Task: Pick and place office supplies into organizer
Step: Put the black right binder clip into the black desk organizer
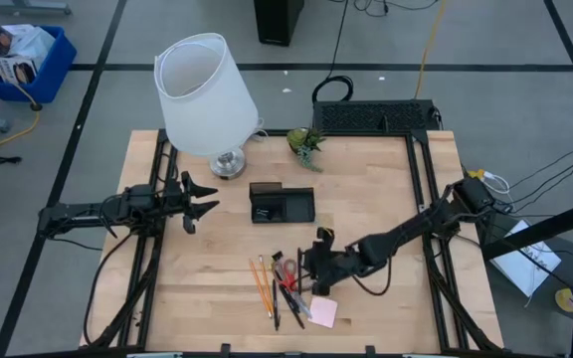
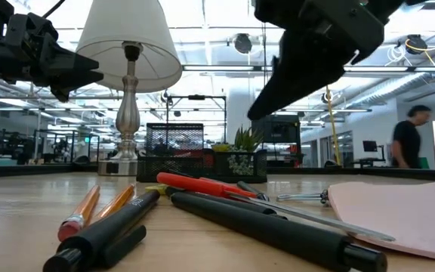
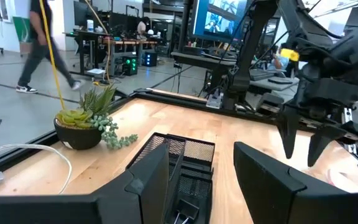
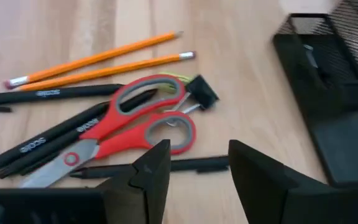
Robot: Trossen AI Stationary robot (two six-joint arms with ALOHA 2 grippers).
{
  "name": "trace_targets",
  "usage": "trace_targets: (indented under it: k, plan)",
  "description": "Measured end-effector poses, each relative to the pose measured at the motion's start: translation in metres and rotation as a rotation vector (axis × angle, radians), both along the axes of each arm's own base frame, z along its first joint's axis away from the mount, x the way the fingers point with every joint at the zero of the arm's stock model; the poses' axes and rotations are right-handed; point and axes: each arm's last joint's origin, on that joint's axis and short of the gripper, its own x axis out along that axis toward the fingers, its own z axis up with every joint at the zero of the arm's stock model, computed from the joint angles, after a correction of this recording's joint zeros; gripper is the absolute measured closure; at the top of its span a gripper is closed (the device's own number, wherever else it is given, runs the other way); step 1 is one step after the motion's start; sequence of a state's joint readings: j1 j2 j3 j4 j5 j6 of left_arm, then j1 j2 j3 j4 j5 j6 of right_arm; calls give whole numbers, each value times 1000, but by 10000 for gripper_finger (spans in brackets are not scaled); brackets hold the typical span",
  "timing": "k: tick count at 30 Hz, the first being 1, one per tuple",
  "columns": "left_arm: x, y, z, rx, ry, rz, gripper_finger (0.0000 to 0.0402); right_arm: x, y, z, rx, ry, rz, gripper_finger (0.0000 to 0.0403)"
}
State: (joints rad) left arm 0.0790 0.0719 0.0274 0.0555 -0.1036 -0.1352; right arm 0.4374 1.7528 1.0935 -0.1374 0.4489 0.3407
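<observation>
The low black mesh organizer tray (image 1: 282,205) is sitting mid-table. Left gripper (image 1: 200,202) is hanging beside it, jaws spread, empty. Right gripper (image 1: 309,266) is hovering just past it over the red-handled scissors (image 4: 126,127), jaws apart, gripping nothing. Orange pencils (image 4: 98,64), black pens (image 4: 42,134) and a black binder clip (image 4: 202,91) are lying by those scissors.

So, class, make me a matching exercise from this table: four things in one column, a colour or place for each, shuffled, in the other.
Things:
1. scissors
2. sticky-note pad
3. organizer
4. lamp

Descriptions:
A. pink, nearest the table's front edge
B. white shade, by the table's back edge
C. red handles, among the pens
D. black, mid-table

Pairs: 1-C, 2-A, 3-D, 4-B
</observation>
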Motion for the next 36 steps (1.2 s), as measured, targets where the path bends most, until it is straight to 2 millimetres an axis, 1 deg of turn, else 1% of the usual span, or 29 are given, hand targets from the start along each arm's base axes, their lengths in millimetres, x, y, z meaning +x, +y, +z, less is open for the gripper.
trace_targets:
  k: [3, 8, 10, 12, 15, 17, 21, 24, 29, 36]
  plan:
    - [0, 0, 0, 0, 0, 0, 215, -11, 6, -5, -35, 47, -44, 248]
    - [0, 0, 0, 0, 0, 0, 215, -32, 16, -15, -3, 137, -156, 248]
    - [0, 0, 0, 0, 0, 0, 215, -39, 20, -20, -15, 138, -175, 248]
    - [0, 0, 0, 0, 0, 0, 215, -43, 23, -23, -8, 113, -191, 248]
    - [0, 0, 0, 0, 0, 0, 215, -47, 24, -30, 34, 88, -206, 248]
    - [0, 0, 0, 0, 0, 0, 215, -50, 24, -35, 30, 87, -202, 248]
    - [0, 0, 0, 0, 0, 0, 215, -51, 24, -41, 75, 46, -210, 248]
    - [0, 0, 0, 0, -1, 0, 215, -52, 23, -47, 92, 57, -247, 250]
    - [0, 0, 0, 0, 0, 0, 215, -51, 24, -47, 118, 47, -258, 250]
    - [0, 0, 0, 0, -1, 0, 215, -46, 25, -49, 227, 168, -143, 250]
